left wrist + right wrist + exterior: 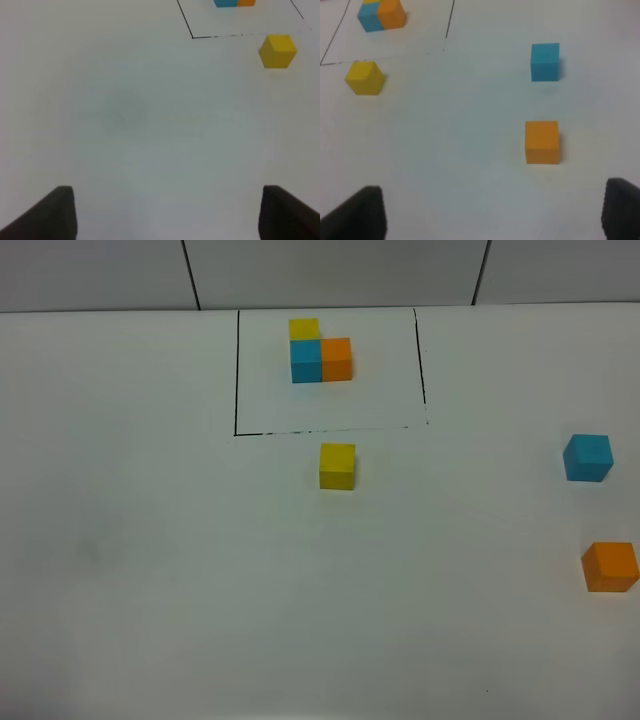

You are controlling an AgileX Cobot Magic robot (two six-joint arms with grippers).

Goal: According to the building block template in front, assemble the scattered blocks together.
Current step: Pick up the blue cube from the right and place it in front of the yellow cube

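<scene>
With your left gripper [167, 210] and right gripper [492, 215] both spread wide and empty, the orange cube [542, 142] lies just ahead of the right one, the blue cube [545, 61] beyond it, and the yellow cube [365, 77] farther off, just outside the template [380, 15].

The left gripper [167, 220] hangs over the white table [125, 115]. Its two dark fingertips [50, 215] are spread wide, with bare tabletop between them. Well beyond them runs the thin black frame [192, 36], with one corner of it in sight. Inside the frame, a blue and an orange cube of the building block template [226, 2] sit touching, mostly cut off by the picture's edge. The yellow cube [277, 51] stands alone just outside the frame's line, not touching it, with one flat face turned toward the camera.
</scene>
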